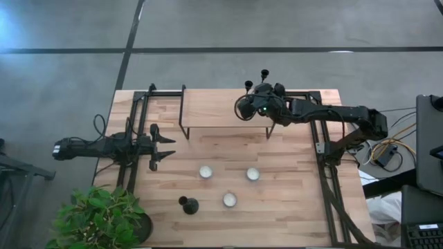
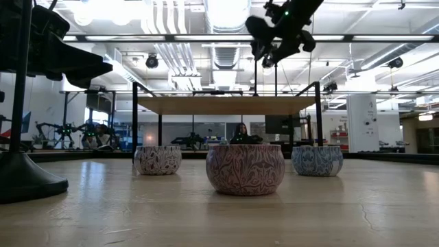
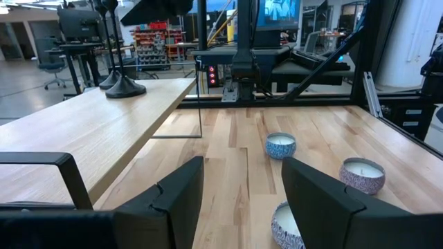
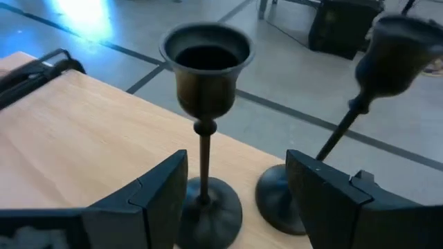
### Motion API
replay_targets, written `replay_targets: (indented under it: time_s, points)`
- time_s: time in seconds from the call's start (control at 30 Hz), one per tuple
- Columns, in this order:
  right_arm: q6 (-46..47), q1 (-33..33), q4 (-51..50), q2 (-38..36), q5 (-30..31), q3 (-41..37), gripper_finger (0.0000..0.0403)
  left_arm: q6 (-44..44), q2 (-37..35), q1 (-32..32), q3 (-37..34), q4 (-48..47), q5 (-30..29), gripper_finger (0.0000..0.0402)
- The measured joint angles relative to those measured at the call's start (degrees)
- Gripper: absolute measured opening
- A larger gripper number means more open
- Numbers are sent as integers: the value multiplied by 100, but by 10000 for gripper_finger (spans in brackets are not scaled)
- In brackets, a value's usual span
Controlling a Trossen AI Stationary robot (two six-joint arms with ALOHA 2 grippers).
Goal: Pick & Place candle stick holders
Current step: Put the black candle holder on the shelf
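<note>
I see two holders upright on the raised shelf point(image 1: 221, 111) at the table's far edge: one point(image 4: 205, 117) stands between my right gripper's point(image 4: 235, 197) spread fingers, not pinched, the other point(image 4: 346, 131) just beside it. The third holder point(image 1: 188, 205) stands on the table's point(image 1: 291, 214) near side, close to three candles point(image 1: 229, 200). My left gripper point(image 1: 168, 148) hovers over the table's left side, fingers apart and holding nothing. A plant point(image 1: 100, 218) sits at the near left corner.
</note>
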Motion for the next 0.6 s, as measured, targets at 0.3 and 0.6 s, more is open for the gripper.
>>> replay_targets:
  time_s: [0.3,0.6]
  points:
    - [18,110,-641,-574,-575,-39,230,0,1,-1,0,0,0,202]
    - [200,758,-1379,-1375,-1111,-50,225,0,-1,-2,0,0,0,202]
